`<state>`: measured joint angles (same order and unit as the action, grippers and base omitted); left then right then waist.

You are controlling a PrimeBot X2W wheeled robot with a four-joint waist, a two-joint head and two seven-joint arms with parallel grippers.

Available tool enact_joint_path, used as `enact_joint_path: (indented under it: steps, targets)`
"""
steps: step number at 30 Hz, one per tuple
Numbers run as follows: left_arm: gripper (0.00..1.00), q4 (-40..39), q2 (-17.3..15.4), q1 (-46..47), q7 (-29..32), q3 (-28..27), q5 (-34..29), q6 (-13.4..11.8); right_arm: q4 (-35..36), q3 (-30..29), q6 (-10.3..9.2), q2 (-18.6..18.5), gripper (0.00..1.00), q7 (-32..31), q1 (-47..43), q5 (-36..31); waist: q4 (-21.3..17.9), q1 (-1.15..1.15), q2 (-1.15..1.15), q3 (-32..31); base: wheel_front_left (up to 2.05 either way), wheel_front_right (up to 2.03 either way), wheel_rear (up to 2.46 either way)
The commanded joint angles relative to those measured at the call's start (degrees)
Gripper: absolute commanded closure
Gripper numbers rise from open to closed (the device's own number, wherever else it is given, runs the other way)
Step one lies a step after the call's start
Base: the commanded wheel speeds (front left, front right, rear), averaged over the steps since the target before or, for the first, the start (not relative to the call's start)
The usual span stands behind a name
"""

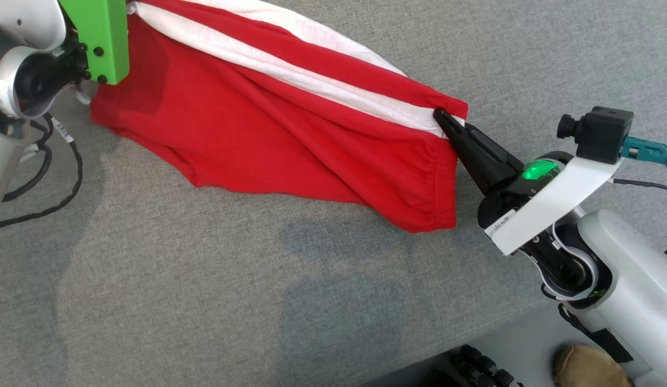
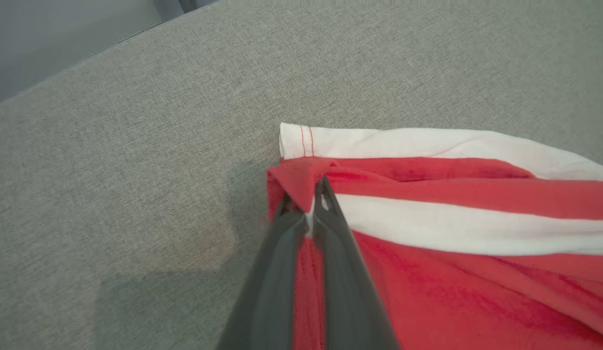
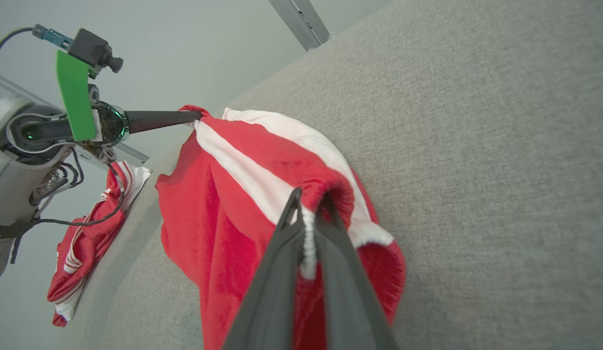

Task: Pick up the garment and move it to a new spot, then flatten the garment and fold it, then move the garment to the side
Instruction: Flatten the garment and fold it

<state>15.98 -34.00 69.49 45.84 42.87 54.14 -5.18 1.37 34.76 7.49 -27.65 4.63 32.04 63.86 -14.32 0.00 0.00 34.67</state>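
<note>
Garment [image 1: 269, 134], a pair of red shorts with white side stripes, hangs stretched between two robot arms above a grey fabric-covered worktop [image 1: 204, 301], well back from the near edge; its lower folds drape onto the cloth surface. At the left end, beside a green plate [image 1: 99, 37] on the wrist, the left gripper [image 2: 313, 194] has its fingers [image 2: 277, 272] pressed together on a red hem corner, just below a white hem sewn with two lines of red stitching. Black cables [image 1: 43, 177] loop beneath that wrist, one carrying a small white tag whose print is too small to read. At the right end, the right gripper [image 1: 439, 114] pinches the gathered elastic waistband where a white stripe meets it, fingers closed tight on the fabric. A green light [image 1: 537, 171] glows on that wrist, below a small black camera [image 1: 599, 131]; a white label [image 1: 500, 220] on the mount bears writing that cannot be made out. A tan object [image 1: 586, 368] sits below the worktop's near right corner. In the right wrist view, a second red-and-white garment [image 3: 82, 243] lies crumpled by the worktop's edge, beneath the left arm.
</note>
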Motion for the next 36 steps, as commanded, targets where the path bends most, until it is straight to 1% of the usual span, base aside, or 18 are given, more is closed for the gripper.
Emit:
enact_joint_path:
  steps: [1, 2, 3, 4, 5, 6, 7, 12, 15, 18, 22, 25, 26, 28, 30, 33, 35, 36]
  targets:
    - [1.00, 0.58, 0.18, 0.92, -0.26, 0.16, -0.28, 0.43, -0.10, -0.20, 0.00, 0.38, 0.00, 0.08, 0.40, -0.48, 0.04, 0.00, 0.00, -0.07, 0.00, 0.00, 0.00]
    - [1.00, 0.90, 0.34, 0.94, -0.41, 0.40, -0.46, 0.71, -0.05, -0.19, 0.00, 0.31, 0.00, -0.08, 0.44, -1.15, 0.04, 0.00, 0.00, -0.12, 0.00, 0.00, 0.00]
    - [0.96, 1.24, 0.49, 1.09, -0.78, 0.59, -0.69, 0.96, 0.07, -0.16, 0.00, 0.29, 0.00, -0.25, 0.45, -1.65, 0.02, 0.00, 0.00, -0.15, 0.00, 0.00, 0.00]
    - [0.67, 1.61, 0.71, 1.20, -1.37, 0.63, -1.00, 1.09, 0.23, -0.19, 0.00, 0.24, 0.00, -0.29, 0.43, -2.34, -0.01, 0.00, 0.00, -0.20, 0.00, 0.00, 0.00]
    - [0.53, 2.00, 0.96, 1.06, -1.79, 0.73, -1.16, 1.18, 0.39, -0.31, 0.00, 0.08, 0.00, -0.25, 0.38, -3.16, -0.04, 0.00, 0.00, -0.36, 0.00, 0.00, 0.00]
    - [0.24, 2.20, 1.24, 0.80, -2.24, 0.85, -1.23, 1.42, 0.47, -0.62, 0.00, -0.07, 0.00, -0.07, 0.18, -3.78, -0.04, 0.00, 0.00, -0.53, 0.00, 0.00, 0.00]
    - [0.00, 2.36, 1.52, 0.52, -2.85, 0.83, -1.29, 1.73, 0.66, -0.93, 0.00, -0.32, 0.00, 0.14, -0.08, -4.66, 0.01, 0.00, 0.00, -0.74, 0.00, 0.00, 0.00]
    - [0.00, 1.58, 2.87, -1.68, -6.49, 0.38, -0.40, 2.64, 1.96, -3.32, 0.00, -2.02, 0.00, 1.93, -2.39, -12.68, 0.52, 0.00, 0.00, -2.39, 0.00, 0.00, 0.00]
    - [0.00, -0.52, 2.88, -3.54, -9.04, 0.32, -0.54, 3.13, 3.08, -5.92, 0.00, -2.86, 0.00, 2.59, -4.91, -18.69, 1.02, 0.00, 0.00, -3.52, 0.00, 0.00, 0.00]
    - [0.00, -3.47, 1.87, -6.15, -12.86, -0.07, -1.72, 2.60, 4.39, -9.34, 0.00, -2.44, 0.00, 3.69, -8.10, -25.95, 1.50, 0.00, 0.00, -4.71, 0.00, 0.00, 0.00]
    - [0.00, -7.46, 0.12, -12.20, -19.55, -0.94, -3.25, 0.84, 6.44, -14.02, 0.00, 0.57, 0.00, 6.04, -12.47, -35.35, 1.88, 0.00, 0.00, -6.13, 0.00, 0.00, 0.00]
    - [0.00, -8.84, -1.36, -17.09, -25.14, -1.22, -5.06, -0.70, 7.49, -17.25, -0.01, 3.02, 0.00, 7.59, -15.34, -41.60, 2.41, 0.00, 0.00, -6.77, 0.00, 0.00, 0.00]
    - [0.00, -8.84, -1.36, -17.09, -25.14, -1.22, -5.06, -0.70, 7.49, -17.25, -0.01, 3.02, 0.00, 7.59, -15.34, -41.60, 2.41, 0.00, 0.00, -6.77, 0.00, 0.00, 0.00]
    - [0.00, -8.48, -1.59, -19.97, -29.16, -1.40, -6.38, -1.39, 7.77, -19.30, -0.01, 4.61, 0.00, 8.67, -16.85, -45.70, 2.86, 0.00, 0.00, -6.87, 0.00, 0.00, 0.00]
    - [0.00, -7.06, -0.77, -22.17, -33.41, -1.91, -6.57, -1.89, 8.21, -21.51, -0.01, 6.50, 0.00, 9.66, -18.16, -49.67, 3.34, 0.00, 0.00, -6.73, 0.00, 0.00, 0.00]
    - [0.00, -3.67, 0.91, -23.80, -38.58, -2.25, -7.06, -1.16, 8.54, -24.16, -0.02, 9.47, 0.00, 10.45, -19.54, -54.18, 3.99, 0.00, 0.00, -6.13, 0.00, 0.00, 0.00]
    - [0.00, -1.07, 2.70, -24.44, -41.10, -1.80, -6.54, 0.46, 9.68, -25.41, -0.02, 12.28, 0.00, 10.66, -19.75, -55.36, 4.33, 0.00, 0.00, -5.86, 0.00, 0.00, 0.00]
    - [0.00, 0.37, 3.44, -24.45, -42.14, -1.96, -6.13, 1.08, 9.96, -25.94, -0.02, 12.58, 0.00, 10.56, -19.95, -56.73, 4.47, 0.00, 0.00, -5.69, 0.00, 0.00, 0.00]
